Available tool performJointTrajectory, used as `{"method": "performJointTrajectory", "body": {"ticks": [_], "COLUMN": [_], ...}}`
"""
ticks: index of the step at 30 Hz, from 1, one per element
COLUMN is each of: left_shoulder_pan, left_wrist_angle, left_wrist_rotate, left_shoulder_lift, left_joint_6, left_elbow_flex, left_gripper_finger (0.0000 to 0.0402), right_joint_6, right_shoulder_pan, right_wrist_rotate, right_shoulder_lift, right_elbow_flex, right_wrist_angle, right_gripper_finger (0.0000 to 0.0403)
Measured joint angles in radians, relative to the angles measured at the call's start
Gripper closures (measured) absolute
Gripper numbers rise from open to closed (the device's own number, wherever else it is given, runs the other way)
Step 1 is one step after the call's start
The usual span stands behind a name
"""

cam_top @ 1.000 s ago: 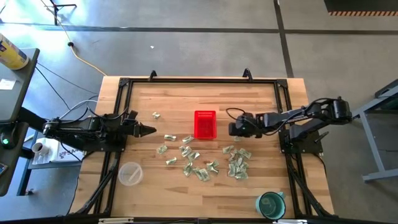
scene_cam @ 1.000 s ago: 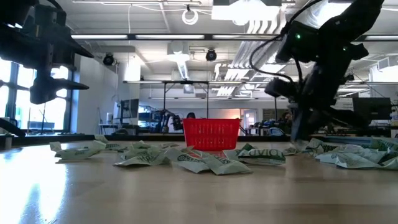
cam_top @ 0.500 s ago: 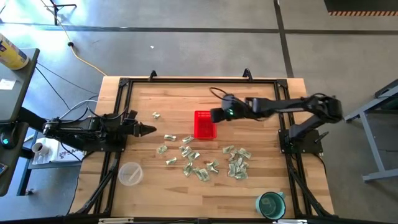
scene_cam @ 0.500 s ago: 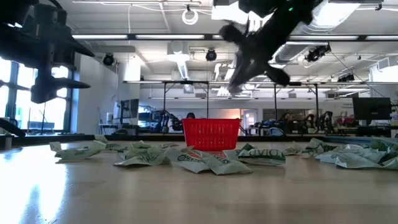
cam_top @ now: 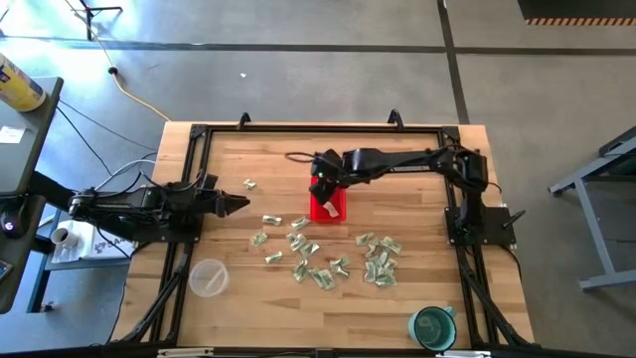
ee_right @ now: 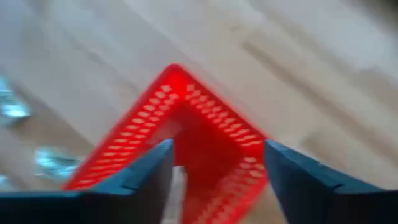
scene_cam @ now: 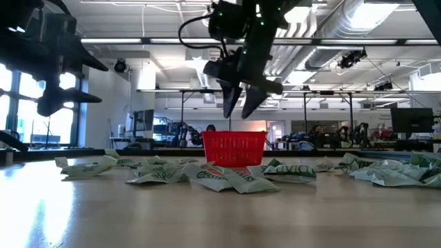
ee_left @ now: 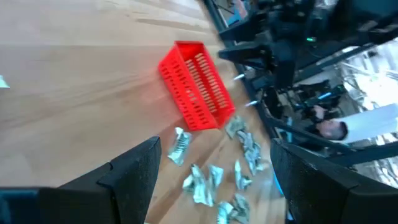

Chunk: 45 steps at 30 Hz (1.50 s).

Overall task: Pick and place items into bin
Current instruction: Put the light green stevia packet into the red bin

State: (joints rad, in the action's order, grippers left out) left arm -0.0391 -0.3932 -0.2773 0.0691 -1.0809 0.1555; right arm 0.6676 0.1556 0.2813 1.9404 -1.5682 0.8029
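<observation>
The red slotted basket [cam_top: 333, 207] stands on the wooden table's middle; it also shows in the low view [scene_cam: 234, 148]. My right gripper [cam_top: 320, 187] hangs open right above it [scene_cam: 239, 110], fingers pointing down, and touches nothing. In the right wrist view the basket [ee_right: 205, 124] lies between its spread fingers, and a pale bit [ee_right: 178, 186] shows inside. Several pale green-and-white wrapped items [cam_top: 308, 261] lie on the table nearer than the basket, more of them [cam_top: 379, 261] lie to the right, and one [cam_top: 249, 184] lies to the far left. My left gripper [cam_top: 238, 207] waits open at the table's left.
A clear plastic cup [cam_top: 208, 277] stands at the near left and a teal cup [cam_top: 433, 326] at the near right. A black frame [cam_top: 318, 127] runs along the table's edges. In the left wrist view a person's pale sleeve [ee_left: 367, 124] shows beyond the table.
My right gripper has risen from the table by the right-hand heap of items and swung toward the table's left, ending above the red basket. One pale wrapped item, just let go by that gripper, now lies in the basket; the basket and the other loose items lie as before.
</observation>
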Motion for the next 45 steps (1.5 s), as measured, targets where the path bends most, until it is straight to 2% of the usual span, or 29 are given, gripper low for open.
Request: {"method": "performJointTrajectory", "body": {"ticks": [3,6,11,13,16,18,20,26,29,33,36,40,45], "left_shoulder_pan": [0.0,0.0,0.0,0.0,0.001,0.001,0.001,0.018,0.105,0.265,0.365,0.44,0.492], "left_wrist_angle": [-0.039,-0.087,-0.106,-0.161,-0.304,-0.384,-0.447,-0.456,-0.443,-0.407,-0.371,-0.325,-0.304], "left_wrist_rotate": [-0.002,-0.026,-0.132,-0.184,-0.255,-0.267,-0.264,-0.178,-0.115,-0.023,0.035,0.138,0.209], "left_shoulder_lift": [0.02,0.082,0.28,0.386,0.556,0.672,0.771,0.986,1.046,1.061,1.044,1.027,1.054], "left_joint_6": [0.002,0.057,0.338,0.413,0.482,0.538,0.589,0.74,0.788,0.861,0.962,1.171,1.368], "left_elbow_flex": [0.005,0.053,0.2,0.274,0.376,0.432,0.477,0.517,0.518,0.518,0.518,0.518,0.518], "left_gripper_finger": [0.0066,0.0081,0.0121,0.0129,0.0128,0.012,0.0109,0.0107,0.0117,0.0129,0.0132,0.0131,0.0131], "right_joint_6": [-0.028,-0.089,-0.232,-0.294,-0.379,-0.437,-0.501,-0.664,-0.705,-0.698,-0.647,-0.509,-0.318], "right_shoulder_pan": [-0.027,-0.039,-0.037,-0.03,-0.012,-0.001,0.003,0.001,0.001,0.002,-0.002,-0.055,-0.162], "right_wrist_rotate": [0.071,0.076,0.078,0.066,-0.006,-0.071,-0.085,-0.072,-0.037,-0.026,-0.031,-0.031,0.055], "right_shoulder_lift": [-0.008,-0.025,-0.051,-0.059,-0.063,-0.063,-0.063,-0.095,-0.127,-0.189,-0.292,-0.47,-0.641], "right_elbow_flex": [-0.033,-0.043,-0.008,0.005,0.011,0.012,0.013,0.013,0.013,0.05,0.205,0.462,0.669], "right_wrist_angle": [0.048,0.117,0.222,0.241,0.246,0.266,0.291,0.323,0.324,0.307,0.248,0.131,0.006], "right_gripper_finger": [0.01,0.0073,0.0067,0.0066,0.0066,0.0066,0.0065,0.0065,0.0065,0.0065,0.0065,0.0066,0.0066]}}
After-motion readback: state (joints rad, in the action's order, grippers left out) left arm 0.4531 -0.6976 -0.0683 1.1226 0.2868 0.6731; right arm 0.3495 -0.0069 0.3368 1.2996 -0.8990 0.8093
